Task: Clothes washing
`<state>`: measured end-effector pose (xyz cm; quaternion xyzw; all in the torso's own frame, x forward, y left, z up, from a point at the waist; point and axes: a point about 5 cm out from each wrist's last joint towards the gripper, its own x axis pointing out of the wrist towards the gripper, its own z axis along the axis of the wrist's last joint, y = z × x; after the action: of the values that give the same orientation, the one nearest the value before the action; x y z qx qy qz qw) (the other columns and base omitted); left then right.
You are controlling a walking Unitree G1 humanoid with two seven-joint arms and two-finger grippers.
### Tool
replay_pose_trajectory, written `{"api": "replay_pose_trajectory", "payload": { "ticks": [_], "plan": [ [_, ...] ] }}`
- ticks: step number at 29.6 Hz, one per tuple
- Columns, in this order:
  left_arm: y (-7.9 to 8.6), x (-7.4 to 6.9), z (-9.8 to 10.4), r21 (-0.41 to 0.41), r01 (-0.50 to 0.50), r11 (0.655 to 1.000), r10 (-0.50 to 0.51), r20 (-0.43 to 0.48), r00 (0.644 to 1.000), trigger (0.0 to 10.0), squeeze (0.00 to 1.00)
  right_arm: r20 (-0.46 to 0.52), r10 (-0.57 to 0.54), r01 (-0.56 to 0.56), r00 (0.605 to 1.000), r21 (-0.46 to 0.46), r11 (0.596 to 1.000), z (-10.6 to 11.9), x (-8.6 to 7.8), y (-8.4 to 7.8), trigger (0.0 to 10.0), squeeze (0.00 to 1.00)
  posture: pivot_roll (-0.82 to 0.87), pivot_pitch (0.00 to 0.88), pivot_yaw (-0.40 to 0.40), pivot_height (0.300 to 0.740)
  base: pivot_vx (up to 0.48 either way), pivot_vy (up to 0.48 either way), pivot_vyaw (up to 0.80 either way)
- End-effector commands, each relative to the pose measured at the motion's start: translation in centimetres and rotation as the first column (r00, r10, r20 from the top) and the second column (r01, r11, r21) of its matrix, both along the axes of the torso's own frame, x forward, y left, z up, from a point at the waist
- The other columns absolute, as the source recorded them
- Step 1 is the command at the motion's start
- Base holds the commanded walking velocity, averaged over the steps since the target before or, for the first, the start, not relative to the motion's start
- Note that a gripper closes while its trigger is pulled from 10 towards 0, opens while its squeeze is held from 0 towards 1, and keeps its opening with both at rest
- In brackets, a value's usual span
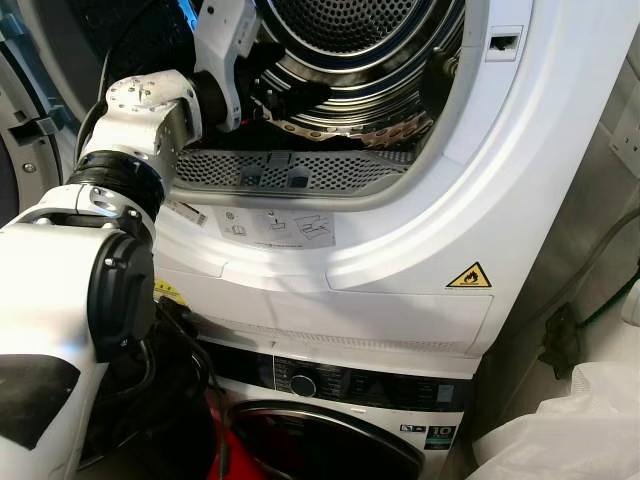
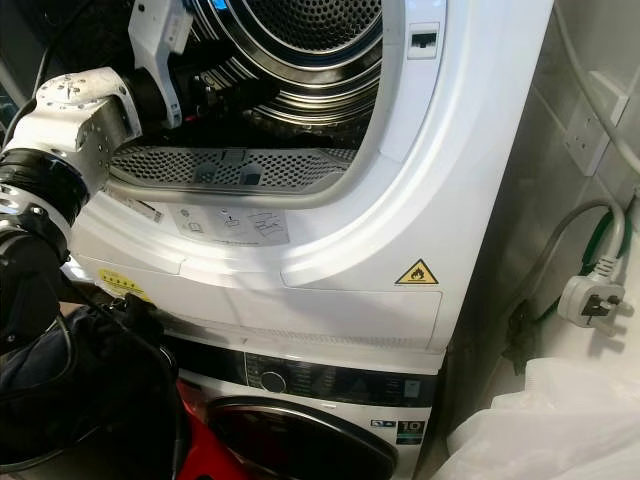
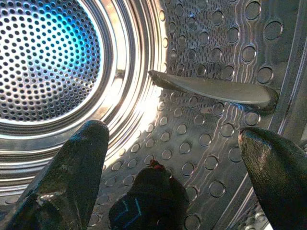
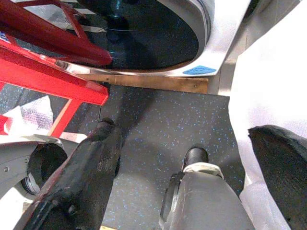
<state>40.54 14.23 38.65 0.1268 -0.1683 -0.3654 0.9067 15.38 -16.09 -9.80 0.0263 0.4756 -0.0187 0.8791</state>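
- dryer drum [image 1: 360, 60] mouth, top centre of the frame, stands open, its left side taken by the left arm [image 1: 150, 120].
- inside, a dark garment [image 3: 144, 201] lies between the spread fingers [image 3: 72, 177]; a ridged paddle [image 3: 216, 88] juts just beyond.

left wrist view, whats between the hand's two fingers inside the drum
A small dark garment lies on the perforated drum wall, between and just beyond the left hand's open fingers. No contact yet, in the left wrist view.

Home laundry corner: dryer [image 1: 400, 250] stacked on washing machine [image 1: 330, 420], wall socket [image 2: 590, 135], plug [image 2: 592, 298].
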Motion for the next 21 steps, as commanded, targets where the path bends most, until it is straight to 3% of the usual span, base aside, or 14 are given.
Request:
{"api": "replay_pose_trajectory", "payload": {
  "ticks": [1,5,7,9,12,14,18,21],
  "plan": [
    [0.3,0.1,0.1,-0.001,-0.026,1.0,0.026,0.002,1.0,10.0,0.0,0.0,-0.004,0.004,1.0,0.01,1.0,0.0,0.0,0.4,10.0,0.0,-0.01,0.0,0.128,0.74,0.0,0.0,0.0],
    [0.6,0.4,-1.0,0.047,-0.09,0.995,0.09,0.008,0.996,10.0,0.0,-0.001,-0.001,0.001,1.0,0.012,1.0,-0.1,-0.1,0.6,10.0,0.0,0.0,0.0,0.127,0.74,0.0,0.0,0.0],
    [0.6,0.3,-1.3,0.105,-0.074,0.992,0.071,0.035,0.997,10.0,0.0,-0.001,-0.003,0.003,1.0,0.014,1.0,-0.1,-0.1,0.7,10.0,0.0,-0.01,0.0,0.126,0.74,0.0,0.0,0.0],
    [0.4,0.1,-1.9,0.216,-0.054,0.975,0.04,0.069,0.997,10.0,0.0,-0.001,-0.004,0.004,1.0,0.016,1.0,-0.1,-0.1,0.7,10.0,0.0,0.01,0.0,0.121,0.74,0.0,0.0,0.0],
    [0.3,-0.1,-1.5,0.226,-0.041,0.973,0.017,0.107,0.994,10.0,0.0,-0.001,0.001,-0.001,1.0,0.019,1.0,-0.1,-0.1,0.8,10.0,0.0,0.01,0.0,0.122,0.74,0.0,0.0,0.0],
    [0.2,-0.7,-0.8,0.276,-0.028,0.961,-0.028,0.195,0.98,10.0,0.0,0.0,0.002,-0.002,1.0,0.02,1.0,-0.1,-0.1,0.9,10.0,0.0,0.01,0.0,0.126,0.74,0.0,0.0,0.0],
    [0.0,-1.4,0.4,0.244,-0.022,0.97,-0.056,0.308,0.95,10.0,0.0,0.005,-0.003,0.003,1.0,0.022,1.0,0.0,0.0,0.9,10.0,0.0,0.01,0.0,0.126,0.74,0.0,0.0,0.0],
    [-0.6,-2.1,0.6,0.21,0.04,0.977,-0.12,0.383,0.916,10.0,0.0,0.005,0.008,-0.008,1.0,0.026,1.0,0.0,0.0,1.1,10.0,0.0,0.03,0.0,0.118,0.74,0.0,0.0,0.0]
  ]
}}
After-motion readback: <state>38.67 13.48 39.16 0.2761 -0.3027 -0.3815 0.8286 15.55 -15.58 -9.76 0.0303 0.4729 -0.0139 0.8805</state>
